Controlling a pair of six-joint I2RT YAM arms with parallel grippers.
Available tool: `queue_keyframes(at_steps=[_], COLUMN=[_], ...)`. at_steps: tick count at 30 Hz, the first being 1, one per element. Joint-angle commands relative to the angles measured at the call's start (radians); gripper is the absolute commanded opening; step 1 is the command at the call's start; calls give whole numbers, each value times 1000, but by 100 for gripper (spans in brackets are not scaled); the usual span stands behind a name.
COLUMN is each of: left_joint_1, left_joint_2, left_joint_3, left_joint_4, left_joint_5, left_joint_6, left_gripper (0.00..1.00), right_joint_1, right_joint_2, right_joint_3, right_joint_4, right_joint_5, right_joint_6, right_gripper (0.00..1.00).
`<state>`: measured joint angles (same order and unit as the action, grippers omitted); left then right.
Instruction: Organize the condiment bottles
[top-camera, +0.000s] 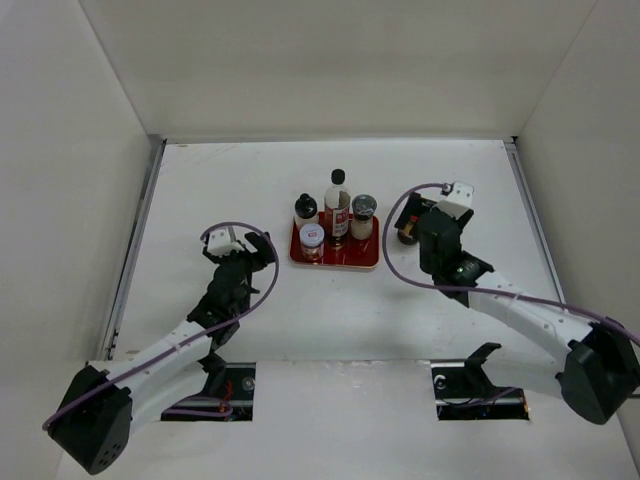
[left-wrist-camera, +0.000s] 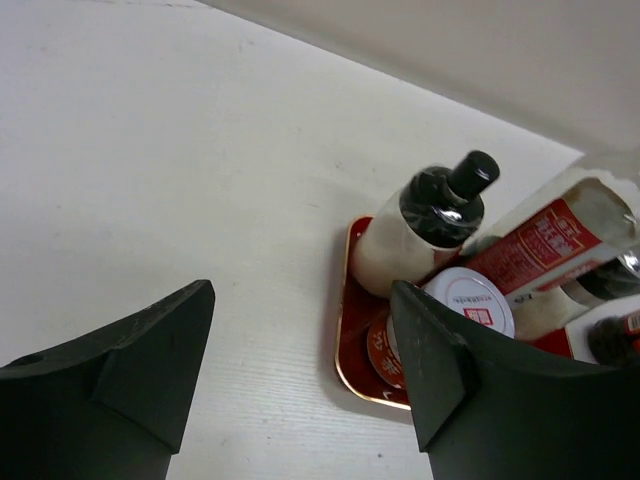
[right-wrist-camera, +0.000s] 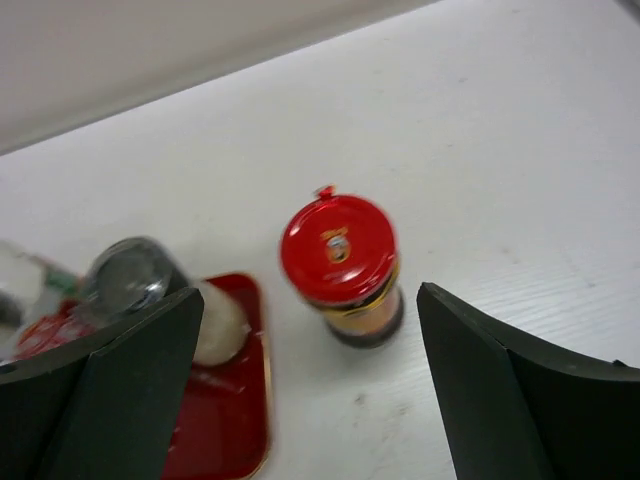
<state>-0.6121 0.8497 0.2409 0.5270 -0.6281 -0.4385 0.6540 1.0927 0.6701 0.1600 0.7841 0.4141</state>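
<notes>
A red tray holds four bottles: the small white black-capped bottle, the tall clear black-capped bottle with a red label, the grey-lidded shaker and the white-lidded jar. The red-capped brown bottle stands upright on the table just right of the tray. My right gripper is open above that bottle without touching it. In the top view the right gripper partly hides it. My left gripper is open and empty, left of the tray's near corner.
White walls enclose the table on the left, back and right. The left wrist view shows the white bottle, the jar and the tall bottle crowded on the tray. The shaker stands at the tray's right end.
</notes>
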Motion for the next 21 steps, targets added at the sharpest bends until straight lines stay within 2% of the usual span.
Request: queue_keyframes(at_steps=[1,4,8,16,21], left_joint_1=[39,39,42,45,48], left_joint_2=[-27,-35,-34,-14,2], left_joint_3=[-34,-48,-54,-57,-60], left_joint_4=[134,140,145,146,152], left_joint_5=[8,44,59,59,53], left_joint_6=[-66,-75,-85,-100,-106], left_gripper=[72,76,79,87,90], right_joint_1=[-64,-86,-129,-190,-184], right_joint_2=[97,177,211,315,369], right_joint_3=[88,138,163,190,209], right_joint_4=[-66,-76,-53,-36,16], right_joint_5=[44,-6,-35,-195,-195], right_joint_6=[-35,-43,-58,-21,-18], right_gripper=[97,100,100,100,100])
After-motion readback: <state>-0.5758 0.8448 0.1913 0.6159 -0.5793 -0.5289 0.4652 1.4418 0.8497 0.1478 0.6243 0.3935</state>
